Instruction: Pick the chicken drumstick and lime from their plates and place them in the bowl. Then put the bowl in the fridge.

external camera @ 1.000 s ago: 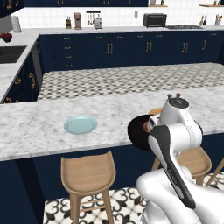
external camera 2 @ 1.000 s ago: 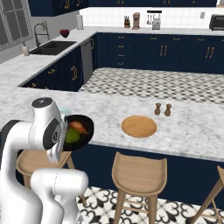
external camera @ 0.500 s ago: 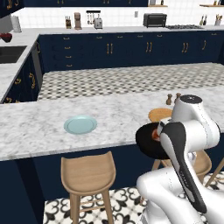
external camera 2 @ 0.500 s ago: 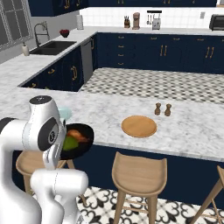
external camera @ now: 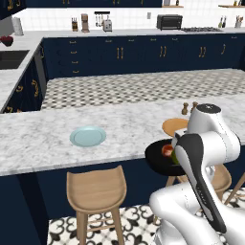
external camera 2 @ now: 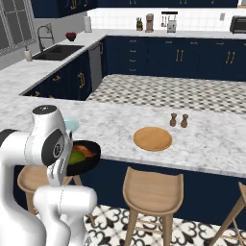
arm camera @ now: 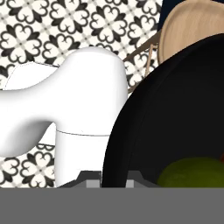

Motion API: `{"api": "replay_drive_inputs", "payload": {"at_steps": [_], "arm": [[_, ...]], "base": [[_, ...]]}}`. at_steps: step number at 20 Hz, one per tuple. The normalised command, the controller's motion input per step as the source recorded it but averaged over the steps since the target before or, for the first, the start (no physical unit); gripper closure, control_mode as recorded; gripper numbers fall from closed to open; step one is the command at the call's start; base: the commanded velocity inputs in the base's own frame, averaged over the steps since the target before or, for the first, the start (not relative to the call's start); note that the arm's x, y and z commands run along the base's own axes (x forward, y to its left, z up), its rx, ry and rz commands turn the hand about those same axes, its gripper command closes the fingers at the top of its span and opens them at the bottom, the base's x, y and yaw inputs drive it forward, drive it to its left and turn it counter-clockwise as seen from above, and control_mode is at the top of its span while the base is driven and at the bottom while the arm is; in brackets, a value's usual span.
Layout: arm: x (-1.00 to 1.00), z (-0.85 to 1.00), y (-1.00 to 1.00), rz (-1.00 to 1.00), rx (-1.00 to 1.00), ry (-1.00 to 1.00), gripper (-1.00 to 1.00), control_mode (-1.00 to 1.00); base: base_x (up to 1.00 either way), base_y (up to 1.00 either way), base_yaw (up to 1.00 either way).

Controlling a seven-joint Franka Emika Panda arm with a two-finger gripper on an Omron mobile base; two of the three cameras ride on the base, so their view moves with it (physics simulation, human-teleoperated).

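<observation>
— Marble counter and navy cabinets are seen across the left base view; what is to be noted there?

— At centre left the light-blue plate lies bare on the counter. At lower right the black bowl is held off the counter's near edge, above the stools, beside the arm's white elbow. Something red-orange is seen inside it, judged to be the chicken drumstick. The tan wooden plate is partly hidden just behind, and a pair of shakers stands beyond it.

— And the right base view?

— The bowl is found at lower left, past the counter edge and close to the arm. The lime and the drumstick lie together in it. The wooden plate is left bare at centre. The bowl is kept roughly level, probably so that nothing rolls out while it is carried.

— What is given by the hand view?

— The bowl's dark wall takes up the right side, with the lime at the bottom right. The gripper is clenched on the bowl's rim at the bottom edge. Patterned floor and a stool seat are seen past it.

— What remains?

— Both foods are judged loaded; the fridge, not found in these views, has yet to be reached.
</observation>
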Motion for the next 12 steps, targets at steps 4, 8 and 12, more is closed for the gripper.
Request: {"api": "replay_drive_inputs", "payload": {"at_steps": [4, 8, 12], "arm": [[-0.04, 0.0, 0.0, 0.0, 0.0, 0.0, 1.0, 1.0], [0.0, 0.0, 0.0, 0.0, 0.0, 0.0, 1.0, 1.0], [0.0, 0.0, 0.0, 0.0, 0.0, 0.0, 1.0, 1.0]], "base": [[-0.36, -0.03, 0.0], [-0.99, -0.11, 0.0], [-0.19, -0.09, -0.45]]}}
